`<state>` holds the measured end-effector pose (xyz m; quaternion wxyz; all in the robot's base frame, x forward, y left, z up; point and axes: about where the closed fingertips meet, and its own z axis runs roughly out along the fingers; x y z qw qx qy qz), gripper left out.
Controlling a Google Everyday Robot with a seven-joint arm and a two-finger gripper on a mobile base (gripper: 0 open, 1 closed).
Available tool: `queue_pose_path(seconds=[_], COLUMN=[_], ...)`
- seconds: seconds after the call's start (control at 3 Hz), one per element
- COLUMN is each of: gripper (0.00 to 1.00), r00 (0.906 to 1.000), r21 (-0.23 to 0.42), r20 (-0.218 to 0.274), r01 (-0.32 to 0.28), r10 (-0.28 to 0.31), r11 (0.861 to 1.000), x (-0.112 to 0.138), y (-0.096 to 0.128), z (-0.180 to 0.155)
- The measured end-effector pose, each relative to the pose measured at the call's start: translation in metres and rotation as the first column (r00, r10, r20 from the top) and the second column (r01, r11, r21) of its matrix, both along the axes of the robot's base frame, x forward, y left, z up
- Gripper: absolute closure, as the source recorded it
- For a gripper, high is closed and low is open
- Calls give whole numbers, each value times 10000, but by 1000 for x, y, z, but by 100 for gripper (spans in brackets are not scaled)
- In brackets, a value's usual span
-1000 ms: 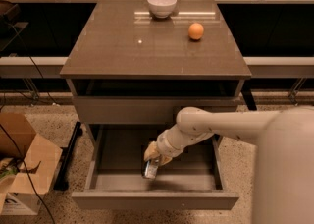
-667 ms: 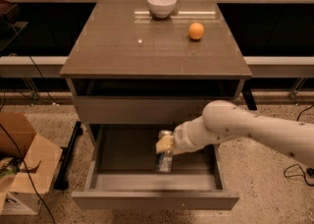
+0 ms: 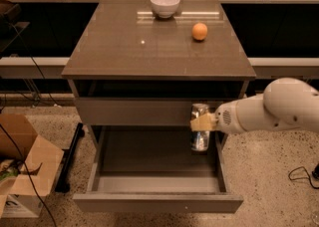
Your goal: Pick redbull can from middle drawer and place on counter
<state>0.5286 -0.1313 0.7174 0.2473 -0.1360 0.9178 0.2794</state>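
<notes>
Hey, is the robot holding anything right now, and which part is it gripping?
The gripper holds the redbull can upright around its middle, above the open middle drawer.

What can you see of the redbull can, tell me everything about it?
The redbull can is a slim silvery metal can with a shiny round top. It stands upright, clamped around its middle by the tan pincer, the only thing touching it. It hangs over the right side of the open middle drawer, its top level with the closed drawer front above.
</notes>
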Motion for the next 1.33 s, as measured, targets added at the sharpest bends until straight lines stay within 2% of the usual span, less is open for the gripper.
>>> queue_pose_path(seconds=[0.33,0.67,1.0,1.33], gripper=[100,100,100,100], r00=[9829,9463,9348,9347], r21=[-549,-1296,-1257,-1258], r20=[1787,3142,3487,3489], r01=[-348,-372,-254,-254], r10=[441,766,681,682], r11=[9979,9909,9917,9917], x=[27,45,52,52], y=[-33,-54,-57,-57], z=[76,155,175,175])
